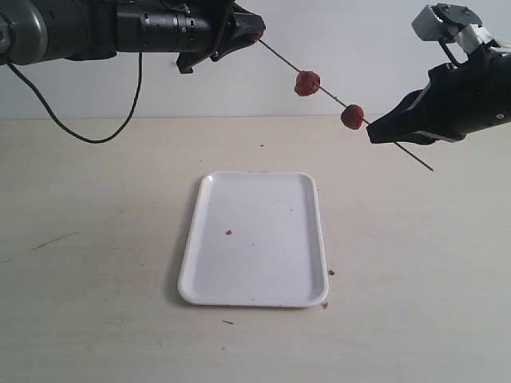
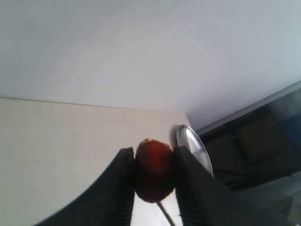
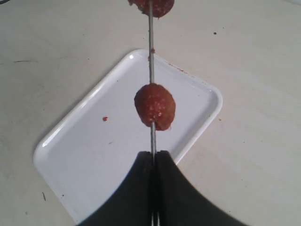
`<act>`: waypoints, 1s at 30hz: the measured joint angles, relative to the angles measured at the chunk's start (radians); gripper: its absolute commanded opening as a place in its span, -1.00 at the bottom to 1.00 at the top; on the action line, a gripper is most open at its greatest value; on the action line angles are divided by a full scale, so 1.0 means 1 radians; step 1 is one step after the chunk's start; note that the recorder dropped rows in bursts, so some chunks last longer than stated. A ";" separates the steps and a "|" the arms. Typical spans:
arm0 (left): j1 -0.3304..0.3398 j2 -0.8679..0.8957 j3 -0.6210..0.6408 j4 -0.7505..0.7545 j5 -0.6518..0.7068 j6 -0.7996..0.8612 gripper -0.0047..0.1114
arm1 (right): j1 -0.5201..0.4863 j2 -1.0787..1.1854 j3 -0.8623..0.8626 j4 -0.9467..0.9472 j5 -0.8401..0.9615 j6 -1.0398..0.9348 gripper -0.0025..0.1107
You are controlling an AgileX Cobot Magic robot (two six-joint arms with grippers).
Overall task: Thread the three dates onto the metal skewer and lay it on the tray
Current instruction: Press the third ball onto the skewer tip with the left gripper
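The right gripper (image 1: 374, 132), clamped on the metal skewer (image 3: 151, 66) at upper right, should hold rigid. The left gripper (image 1: 251, 33) pinches the third date (image 2: 154, 170) at the tip, upper centre. It should push straight along the rod toward the two threaded dates (image 1: 307, 83) above the tray (image 1: 239, 271).

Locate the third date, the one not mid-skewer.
The third date is pinched in the left hand at the top end of the skewer, upper left of centre in the exterior view; the other two dates sit lower, toward the right hand.
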 measured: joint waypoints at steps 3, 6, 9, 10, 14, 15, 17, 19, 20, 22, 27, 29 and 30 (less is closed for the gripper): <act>0.000 0.000 0.000 0.007 0.019 0.000 -0.41 | 0.000 0.000 0.000 0.005 -0.002 0.000 -0.96; -0.002 0.000 0.000 0.019 0.045 0.000 -0.41 | 0.000 0.000 0.000 0.012 -0.012 0.000 -0.96; -0.006 0.000 0.000 0.030 0.053 0.000 -0.41 | 0.000 0.000 0.000 0.012 -0.017 0.000 -0.96; -0.009 0.000 0.000 0.032 0.053 0.000 -0.41 | 0.000 0.000 0.000 0.012 -0.017 0.000 -0.96; -0.012 0.000 0.000 0.038 0.034 0.000 -0.41 | 0.000 0.000 0.000 0.012 -0.013 0.000 -0.96; -0.012 0.000 0.000 0.038 0.025 0.000 -0.41 | 0.000 0.000 0.000 0.012 -0.011 0.000 -0.96; -0.012 0.000 0.000 0.038 0.004 0.000 -0.41 | 0.000 0.000 0.000 0.009 -0.009 0.000 -0.96; -0.012 0.000 0.000 0.038 -0.014 0.000 -0.41 | 0.000 0.000 0.000 -0.001 -0.009 0.000 -0.96; -0.012 0.000 0.000 0.038 -0.021 0.000 -0.41 | 0.000 0.000 0.000 -0.010 -0.009 0.000 -0.96; -0.012 0.000 0.000 0.038 -0.035 0.000 -0.41 | 0.000 -0.002 0.000 -0.020 -0.007 0.002 -0.96; -0.012 0.000 0.000 0.040 -0.056 0.000 -0.41 | 0.000 -0.019 0.000 -0.044 0.009 0.004 -0.96; -0.012 0.000 0.000 0.040 -0.060 0.000 -0.41 | 0.000 -0.031 0.000 -0.049 0.014 0.006 -0.96; -0.012 0.000 0.000 0.040 -0.061 0.000 -0.41 | 0.000 -0.041 0.000 -0.051 0.017 0.008 -0.96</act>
